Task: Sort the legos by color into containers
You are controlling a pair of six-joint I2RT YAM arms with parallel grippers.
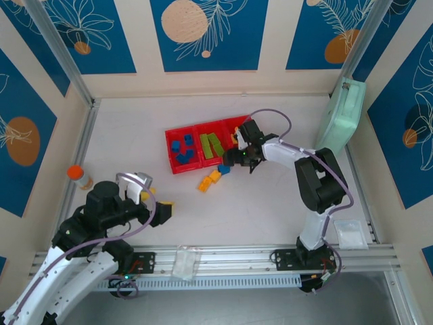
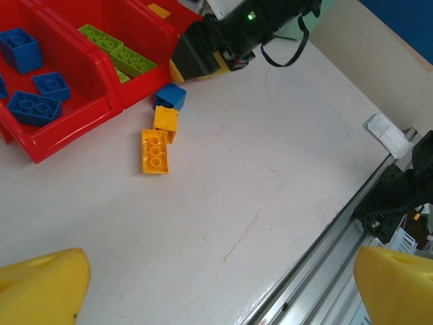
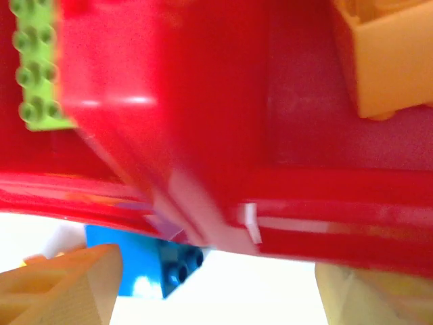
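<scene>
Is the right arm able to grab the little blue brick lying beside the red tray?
Probably yes. The right tool hangs open right by the blue brick, with nothing between them. The red tray wall sits very close, so it might bump.

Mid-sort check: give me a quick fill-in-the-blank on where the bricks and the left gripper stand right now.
1. The red tray's middle bin holds ____ bricks.
2. Beside two yellow-orange bricks on the table lies one loose brick, coloured ____.
3. The left gripper has its jaws ____.
Missing words: green; blue; open.
</scene>
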